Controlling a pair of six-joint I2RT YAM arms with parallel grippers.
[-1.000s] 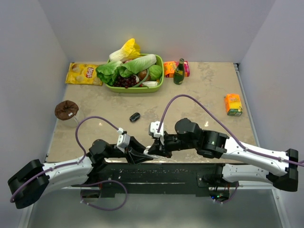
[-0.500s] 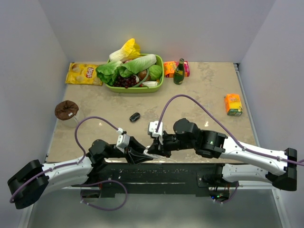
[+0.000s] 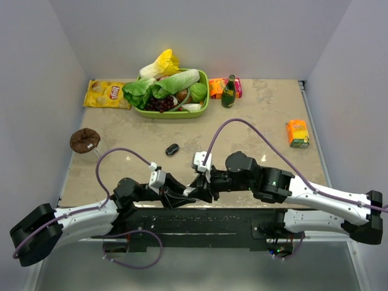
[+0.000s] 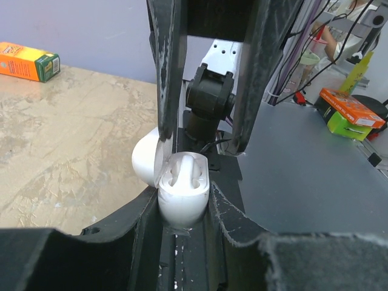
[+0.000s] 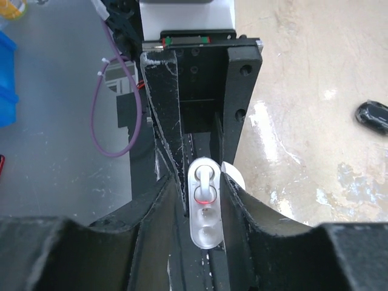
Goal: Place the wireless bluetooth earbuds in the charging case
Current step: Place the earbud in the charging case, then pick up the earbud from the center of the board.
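My left gripper (image 4: 183, 209) is shut on the white charging case (image 4: 182, 197) and holds it upright over the table's near edge, with its lid (image 4: 145, 160) flipped open to the side. One whitish earbud (image 5: 205, 177) sits in one slot with a red light under it. The other slot (image 5: 206, 233) is empty. My right gripper (image 5: 203, 197) is open, its fingers (image 4: 167, 91) reaching down on either side of the case top. In the top view the two grippers meet (image 3: 189, 195). The other earbuds are out of view.
A small black oval case (image 3: 172, 149) lies on the table beyond the grippers and also shows in the right wrist view (image 5: 373, 116). At the back stand a green basket (image 3: 203, 103) of vegetables, a chips bag (image 3: 106, 94) and a bottle (image 3: 228, 91). An orange box (image 3: 297, 133) is at the right and a brown object (image 3: 83, 140) at the left.
The right arm's wrist has shifted slightly back and forth over the case. The left arm and the case have stayed in place.
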